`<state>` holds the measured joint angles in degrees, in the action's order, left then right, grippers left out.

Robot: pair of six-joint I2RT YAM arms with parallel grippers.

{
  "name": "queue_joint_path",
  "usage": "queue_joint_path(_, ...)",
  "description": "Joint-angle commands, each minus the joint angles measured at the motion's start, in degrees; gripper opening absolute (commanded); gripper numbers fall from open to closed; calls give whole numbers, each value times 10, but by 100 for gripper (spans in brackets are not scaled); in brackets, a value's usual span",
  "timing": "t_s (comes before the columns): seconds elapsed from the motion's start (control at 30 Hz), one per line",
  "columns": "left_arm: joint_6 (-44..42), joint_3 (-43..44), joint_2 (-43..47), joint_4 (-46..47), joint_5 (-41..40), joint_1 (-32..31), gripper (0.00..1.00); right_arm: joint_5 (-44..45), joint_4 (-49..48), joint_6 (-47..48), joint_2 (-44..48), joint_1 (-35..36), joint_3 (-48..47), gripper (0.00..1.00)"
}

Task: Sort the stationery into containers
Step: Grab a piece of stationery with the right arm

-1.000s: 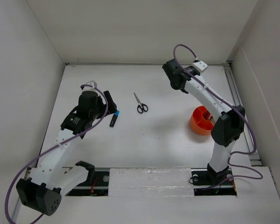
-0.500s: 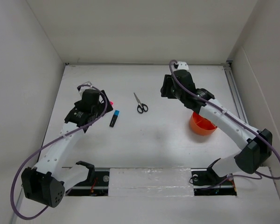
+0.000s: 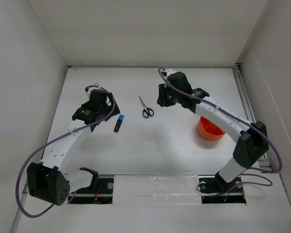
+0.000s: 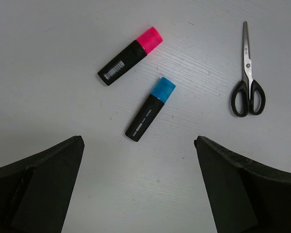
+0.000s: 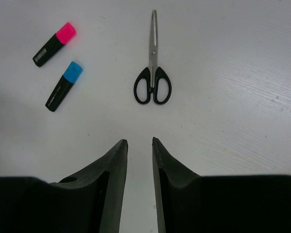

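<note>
Black-handled scissors [image 3: 146,107] lie shut on the white table, between my two arms. My right gripper [image 5: 139,141] hovers just short of the scissors [image 5: 153,80], its jaws a narrow gap apart with only bare table between them. My left gripper [image 4: 138,141] is wide open and empty above the table. Just ahead of it lie a blue-capped black marker [image 4: 151,108] and a pink-capped black marker [image 4: 131,56], side by side but apart. In the top view the blue marker [image 3: 118,122] shows beside the left gripper [image 3: 105,108]. The orange cup [image 3: 211,128] stands at the right, partly behind the right arm.
White walls close the table in at the back, left and right. A metal rail [image 3: 245,104] runs along the right edge. The right arm's forearm [image 3: 218,114] passes over the cup's far rim.
The right gripper has swung left from behind the cup to a spot near the scissors. The left wrist shifted a little toward the back and now covers the pink marker in the top view.
</note>
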<state>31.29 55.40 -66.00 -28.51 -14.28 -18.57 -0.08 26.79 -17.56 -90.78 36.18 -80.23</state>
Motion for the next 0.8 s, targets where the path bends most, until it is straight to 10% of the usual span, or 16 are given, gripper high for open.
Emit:
queue_joint_path(0.0, -6, 41, -6, 10, 16, 2, 99, -20, 9, 22, -58, -1, -38, 33)
queue_joint_path(0.77, -44, -9, 56, 46, 83, 2, 99, 22, -16, 39, -227, 6, -128, 35)
